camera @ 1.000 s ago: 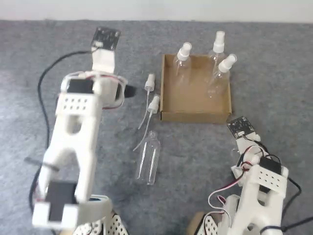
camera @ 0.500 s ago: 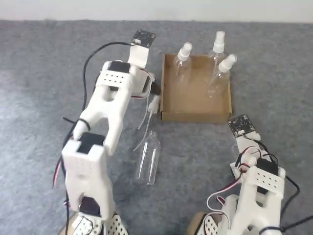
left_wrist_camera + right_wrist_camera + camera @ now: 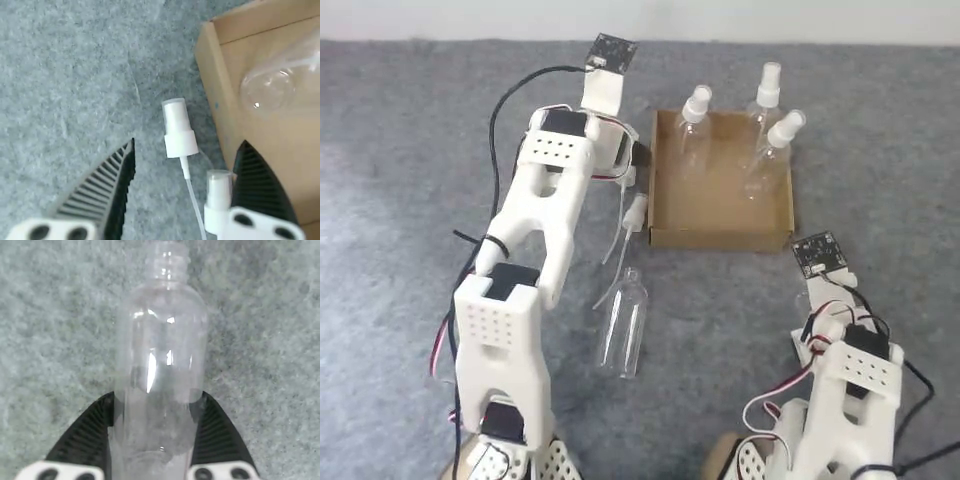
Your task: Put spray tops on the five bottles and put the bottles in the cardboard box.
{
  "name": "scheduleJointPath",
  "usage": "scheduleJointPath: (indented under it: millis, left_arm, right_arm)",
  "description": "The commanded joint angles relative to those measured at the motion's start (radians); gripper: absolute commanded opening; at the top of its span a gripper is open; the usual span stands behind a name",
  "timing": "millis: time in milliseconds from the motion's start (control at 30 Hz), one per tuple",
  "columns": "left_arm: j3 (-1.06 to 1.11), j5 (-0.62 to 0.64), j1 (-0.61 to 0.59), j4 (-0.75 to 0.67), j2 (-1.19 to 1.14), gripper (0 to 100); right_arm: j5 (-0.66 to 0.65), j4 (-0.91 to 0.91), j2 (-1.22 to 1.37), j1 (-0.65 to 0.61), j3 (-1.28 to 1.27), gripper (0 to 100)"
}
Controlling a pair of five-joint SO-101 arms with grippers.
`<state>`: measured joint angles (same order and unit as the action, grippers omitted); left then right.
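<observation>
My left gripper [image 3: 188,145] is open just above a white spray top [image 3: 177,132] lying on the carpet beside the cardboard box [image 3: 220,90], one finger on each side of it. A second spray top [image 3: 217,200] lies close by, also seen from above as the spray top [image 3: 633,213] left of the box [image 3: 720,238]. Three capped bottles [image 3: 763,100] stand in the box. An uncapped clear bottle [image 3: 623,322] lies on the carpet. My right gripper [image 3: 157,400] is shut on another uncapped clear bottle [image 3: 160,355], low at the near right.
Grey carpet covers the whole table. The left arm [image 3: 545,210] stretches across the left half, its cable trailing behind it. The right arm's base [image 3: 845,400] sits at the near right, short of the box's front wall.
The left arm has swung from the left side over to the spray tops beside the box and come down over them. The right arm has barely shifted.
</observation>
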<state>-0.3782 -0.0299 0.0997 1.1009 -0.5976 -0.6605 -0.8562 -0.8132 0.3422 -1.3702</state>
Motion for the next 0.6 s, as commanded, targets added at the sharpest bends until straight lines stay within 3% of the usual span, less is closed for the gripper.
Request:
scheduleJointPath:
  millis: [0, 333, 567]
  left_arm:
    - [-0.048, 0.012, 0.005, -0.038, 0.011, 30]
    - [-0.133, 0.011, 0.014, -0.028, -0.052, 30]
    - [-0.421, 0.014, 0.011, 0.161, -0.236, 30]
  right_arm:
    - [0.015, 0.012, 0.004, -0.018, -0.037, 0.9]
    - [0.015, 0.012, 0.004, -0.018, -0.037, 0.9]
    - [0.017, 0.012, 0.004, -0.018, -0.037, 0.9]
